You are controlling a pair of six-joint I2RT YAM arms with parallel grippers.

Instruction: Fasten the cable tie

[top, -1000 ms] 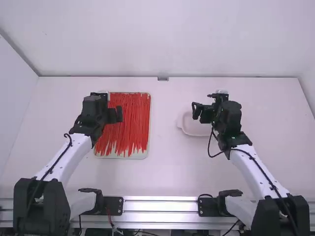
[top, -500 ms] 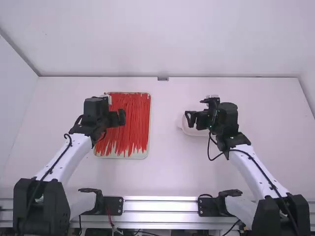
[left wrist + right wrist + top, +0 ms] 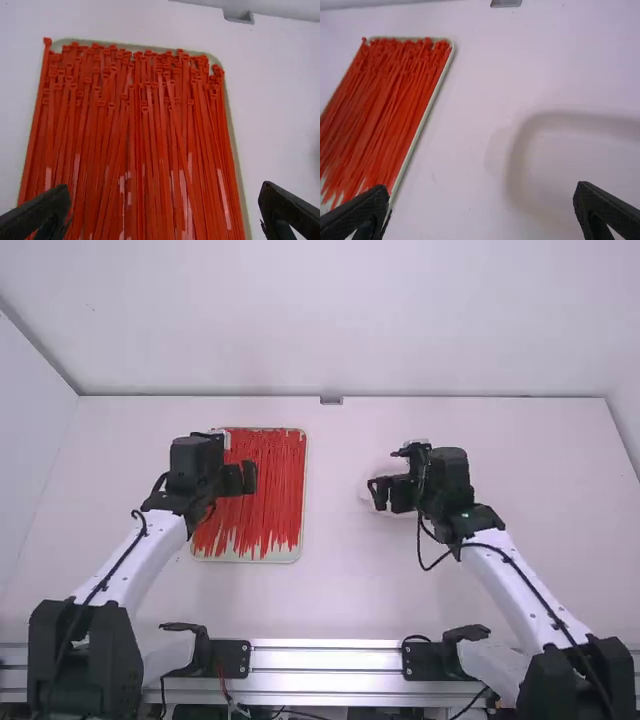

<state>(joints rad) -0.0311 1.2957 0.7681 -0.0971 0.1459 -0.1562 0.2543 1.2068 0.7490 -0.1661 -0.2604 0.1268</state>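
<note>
1. Left tool [image 3: 228,462] [image 3: 162,200], black with two fingers: the fingers are spread wide and released, grasping nothing. It hangs over the part of the tie bundle nearest its arm; the fingertips do not touch the ties
2. Orange-red plastic cable ties [image 3: 262,490] [image 3: 135,140] [image 3: 375,105]: a dense bundle of straight, unfastened ties lying side by side, directly beneath the left tool and running away beyond its fingertips. The square heads are at the end farthest from the tool, and in the left wrist view the bundle spans most of the gap between the two fingers
3. Pale flat rectangular tray with rounded corners [image 3: 250,558] [image 3: 228,115] [image 3: 424,116]: it carries the whole bundle, with a thin strip of rim showing around the ties. It lies under the left tool and well apart from the right tool, toward that tool's left
4. Right tool [image 3: 392,475] [image 3: 480,197], black with two fingers: the fingers are wide apart and released, empty
5. White shallow plastic dish [image 3: 368,486] [image 3: 560,120]: under and just beyond the right tool, partly covered by it in the high view
6. White table [image 3: 340,440]: it bears the tray and the dish, with a bare strip between the two tools
7. Small grey bracket [image 3: 331,399] [image 3: 238,16] [image 3: 506,3]: at the table's far edge, beyond both tools
</note>
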